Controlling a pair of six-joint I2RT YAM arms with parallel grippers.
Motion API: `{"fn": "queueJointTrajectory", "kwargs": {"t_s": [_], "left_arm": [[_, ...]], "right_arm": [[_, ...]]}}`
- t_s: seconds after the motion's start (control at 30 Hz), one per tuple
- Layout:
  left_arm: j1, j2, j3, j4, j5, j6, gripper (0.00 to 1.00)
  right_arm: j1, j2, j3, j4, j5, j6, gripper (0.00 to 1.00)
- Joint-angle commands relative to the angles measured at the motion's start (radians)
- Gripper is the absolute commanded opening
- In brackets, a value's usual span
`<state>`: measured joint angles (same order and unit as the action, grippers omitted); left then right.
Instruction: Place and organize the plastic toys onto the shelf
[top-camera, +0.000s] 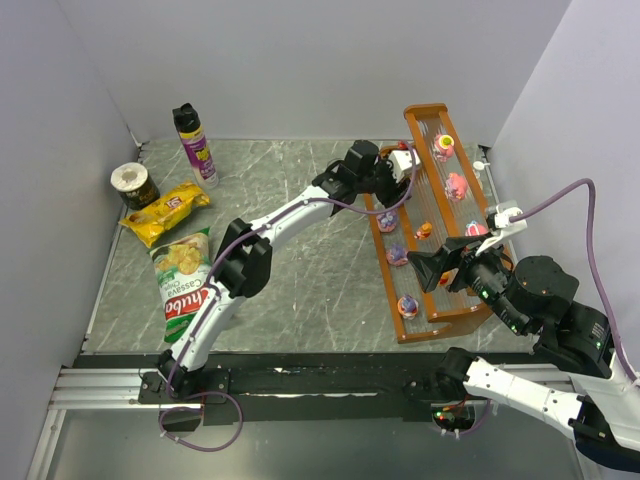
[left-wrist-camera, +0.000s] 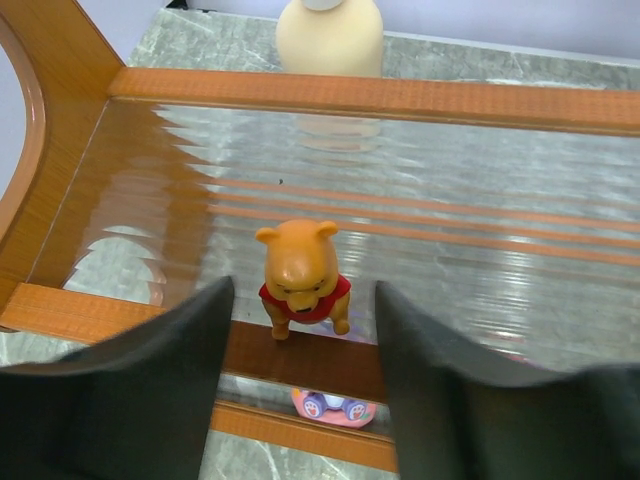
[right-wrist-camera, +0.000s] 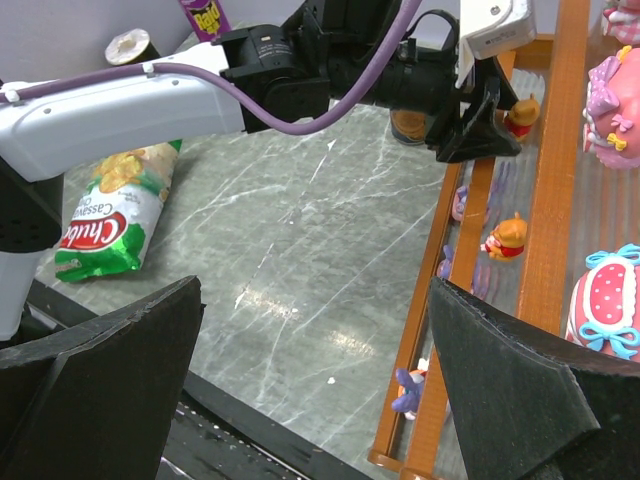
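At the far left of the grey marbled table (top-camera: 300, 270) we see a small can (top-camera: 134, 183) with a yellow snack bag (top-camera: 165, 212) just in front of it. A green Chulo cassava chips bag (top-camera: 183, 285) lies just beside that, nearer the arm bases. A purple-labelled spray can (top-camera: 196, 145) stands upright behind them, close to the back wall.

The left arm (top-camera: 250, 255) stretches diagonally across the table to the far end of the shelf (top-camera: 425, 110), which stands on the right side with its tiers running away from the bases. In the left wrist view the left gripper (left-wrist-camera: 302, 290) is spread. A Pooh figurine (left-wrist-camera: 300, 275) stands upright between its fingers (left-wrist-camera: 150, 390), with a gap showing on each side. The bear stands on a clear ribbed panel, right at a wooden rail; we cannot tell which tier this is. A cream rounded object (left-wrist-camera: 330, 35) sits beyond the shelf's farther rail.

Nearer the bases, the shelf carries a second Pooh figurine (right-wrist-camera: 505, 238) on a ribbed panel, a purple figurine (top-camera: 397, 255) and a pink-and-purple toy (top-camera: 407, 306) close to the near end. Further right on the shelf stand a pink-and-yellow toy (top-camera: 443, 145), a pink doll in a frilled dress (right-wrist-camera: 615, 110) and a pink dotted egg with a blue bow (right-wrist-camera: 605, 315).

The right gripper (right-wrist-camera: 315, 290) hangs above the shelf's near end, its fingers (right-wrist-camera: 520, 400) wide apart, gripping nothing.
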<state>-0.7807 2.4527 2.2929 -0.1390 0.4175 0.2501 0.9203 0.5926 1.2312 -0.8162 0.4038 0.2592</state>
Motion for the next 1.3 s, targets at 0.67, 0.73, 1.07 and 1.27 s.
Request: {"fn": "queueJointTrajectory", "kwargs": {"t_s": [0.67,0.73,1.07,1.27], "left_arm": [[0.008,-0.328,-0.435,0.112,0.033,-0.04,0.95],[0.008,-0.398,-0.517,0.09,0.04,-0.063,0.92],[-0.012,-0.897,-1.142,0.306,-0.164,-0.541,0.96],[-0.068,-1.101,-1.236,0.046,-0.414,-0.623,0.96]], "right_arm": [[0.0,0.006,0.036,-0.015,0.05,0.041,1.0],[0.0,0.001,0.037,-0.029,0.061,0.052,1.0],[0.0,-0.016,0.016,-0.032,0.072,0.075,1.0],[0.002,-0.039,0.005,-0.038,0.076,0.086,1.0]]}}
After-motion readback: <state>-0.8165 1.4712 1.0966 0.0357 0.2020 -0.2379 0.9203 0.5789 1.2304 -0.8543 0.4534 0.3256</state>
